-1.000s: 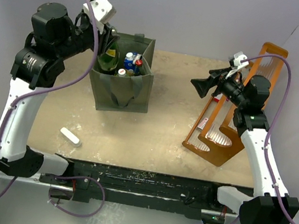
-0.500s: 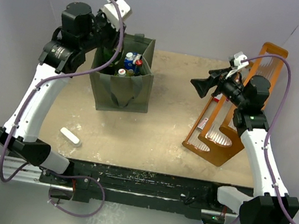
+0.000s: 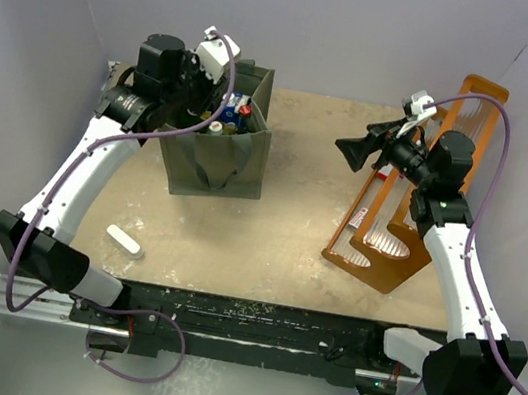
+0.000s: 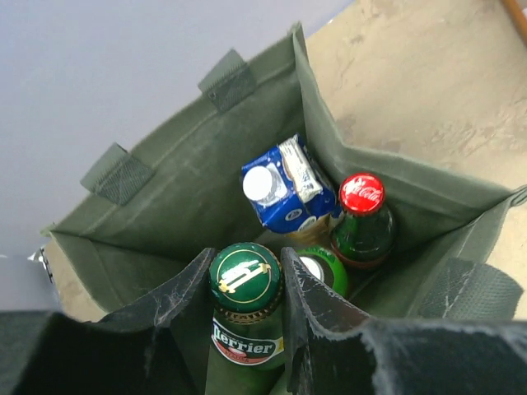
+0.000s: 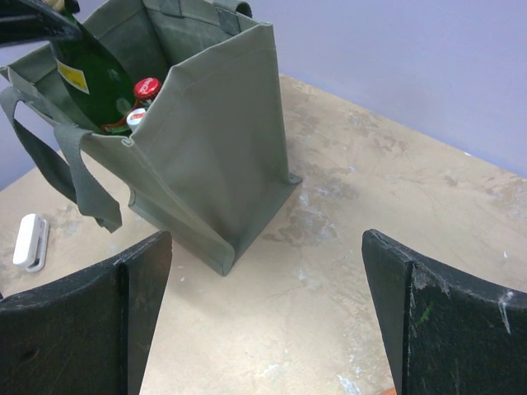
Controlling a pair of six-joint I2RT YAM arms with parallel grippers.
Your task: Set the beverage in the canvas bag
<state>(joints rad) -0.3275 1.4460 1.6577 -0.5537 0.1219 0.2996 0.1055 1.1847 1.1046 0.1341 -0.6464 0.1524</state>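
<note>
Orange rack (image 3: 379, 269), small white block (image 3: 123, 241) well apart.

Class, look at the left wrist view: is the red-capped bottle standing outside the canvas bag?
No, the red-capped bottle stands inside the canvas bag, right beside the blue carton.

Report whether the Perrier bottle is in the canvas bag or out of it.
In, unreleased: the Perrier bottle sits within the canvas bag walls beside other drinks, the left tool shut on its neck.
</note>
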